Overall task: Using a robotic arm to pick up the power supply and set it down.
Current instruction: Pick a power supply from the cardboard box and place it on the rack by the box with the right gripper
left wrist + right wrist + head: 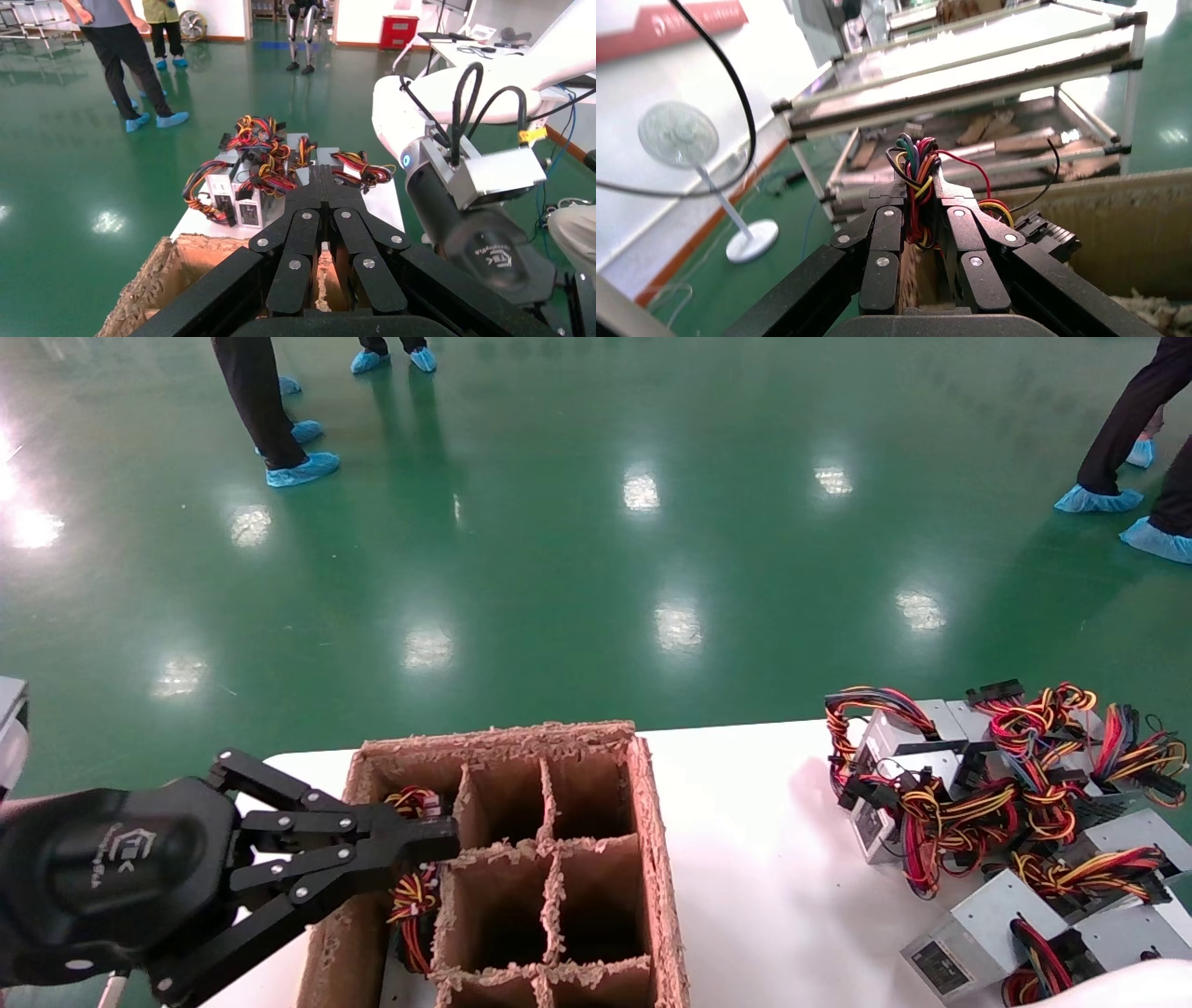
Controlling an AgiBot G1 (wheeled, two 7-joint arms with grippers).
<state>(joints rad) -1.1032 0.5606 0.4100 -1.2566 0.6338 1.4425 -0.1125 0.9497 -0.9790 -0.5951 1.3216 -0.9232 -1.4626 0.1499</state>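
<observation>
Here, your right end effector [921,184] is clamped on a cable bundle [918,158] beside a cardboard wall [1130,232]. Your left end effector [447,840] is pinched closed above the divided box [656,859], over the compartment holding a cabled power supply [414,896]. Spare units [987,803] lie on the table [745,859].

Divided box [652,822] on table [764,859], left of power supplies [987,803].

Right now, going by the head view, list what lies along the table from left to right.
End effector → cardboard box → power supplies.
</observation>
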